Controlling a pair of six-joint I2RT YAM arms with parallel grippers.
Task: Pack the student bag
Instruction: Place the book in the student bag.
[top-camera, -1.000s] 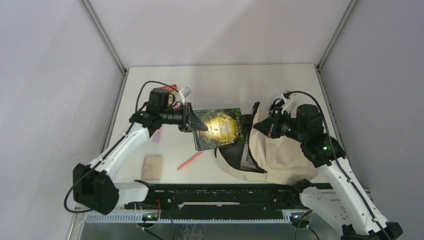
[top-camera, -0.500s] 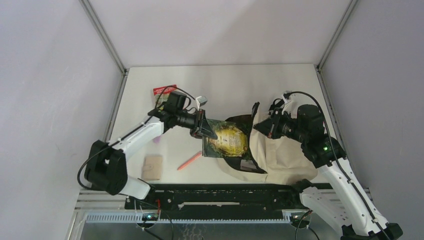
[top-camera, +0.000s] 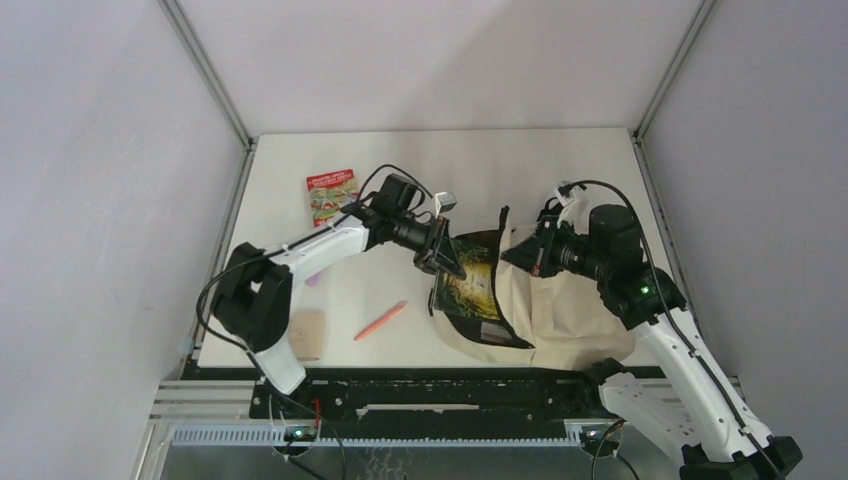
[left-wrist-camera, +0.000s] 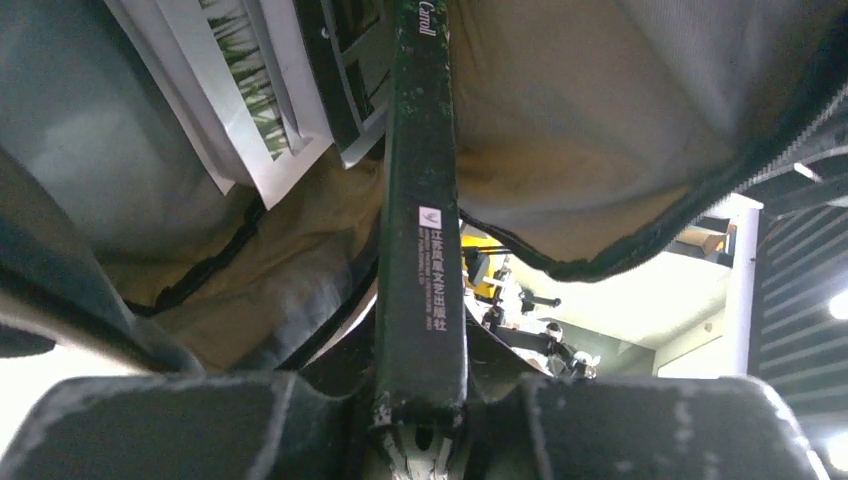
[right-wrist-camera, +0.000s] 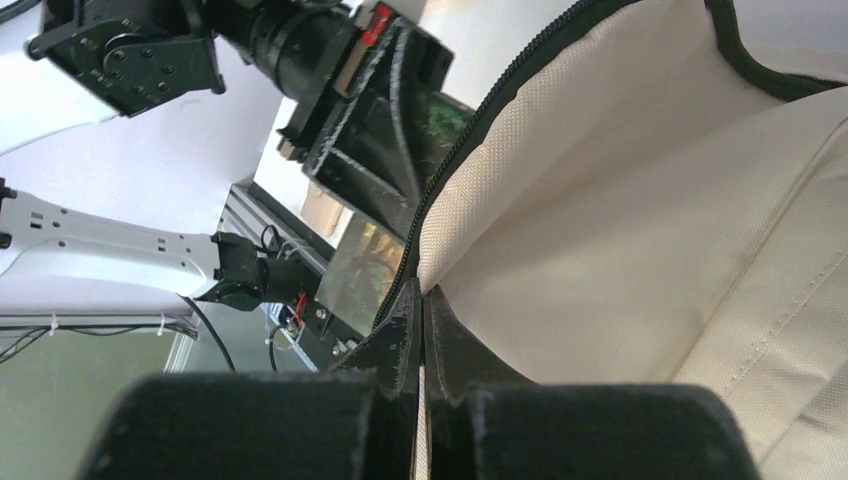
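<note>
On the right half of the bench (top-camera: 420, 165), the student bag (top-camera: 575, 310) is shown lying flat, its cream canvas spread toward the right arm and its dark-lined mouth turned to the left. Part of the bag's right side is covered by that arm. The zippered rim of the mouth is pinched and held up by the right claw (top-camera: 508, 255), whose fingers (right-wrist-camera: 398, 345) are seen pressed fully together on the cloth. A green book (top-camera: 470, 287) is gripped at its spine by the left claw (top-camera: 446, 260), narrowed onto it, and is pictured partly inside the mouth. Its far edge is hidden by the raised flap, so its depth in the bag cannot be judged. In the left wrist view, white lettering on the spine is visible and large enough to be read. White-edged flat things (left-wrist-camera: 255, 110) deeper in the bag are cut off by the frame and cannot be identified. A red booklet (top-camera: 332, 195) is seen well apart at the back left. An orange pen (top-camera: 381, 320) lies near the bag's mouth, and a brown card (top-camera: 310, 336) is partly hidden behind the left arm.
</note>
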